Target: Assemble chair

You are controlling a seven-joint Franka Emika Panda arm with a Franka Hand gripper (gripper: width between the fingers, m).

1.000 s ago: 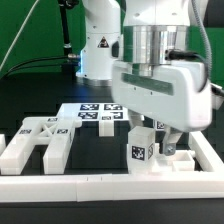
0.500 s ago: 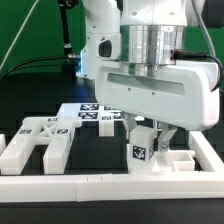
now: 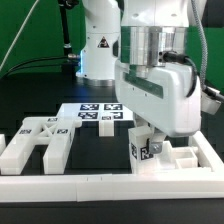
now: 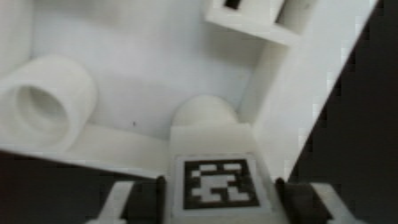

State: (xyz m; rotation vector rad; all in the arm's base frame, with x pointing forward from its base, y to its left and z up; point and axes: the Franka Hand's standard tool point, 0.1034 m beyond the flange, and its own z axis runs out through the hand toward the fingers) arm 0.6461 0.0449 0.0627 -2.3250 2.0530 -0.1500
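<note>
A small white block [image 3: 143, 149] with a black-and-white tag on its face was held upright between the two fingers [image 4: 139, 204] of the gripper [image 4: 219, 203], which were closed narrowly against its two sides. It was placed against a larger white chair part [image 3: 180, 160] with a round hole [image 4: 43, 100], at the exterior view's right, but it could not be told whether it was already pressed in. An H-shaped chair part [image 3: 38, 142] was laid flat well apart at the exterior view's left, the marker board [image 3: 95, 112] was seen behind on the black table [image 3: 100, 150], and a long white rail [image 3: 100, 181] was placed along the front.
</note>
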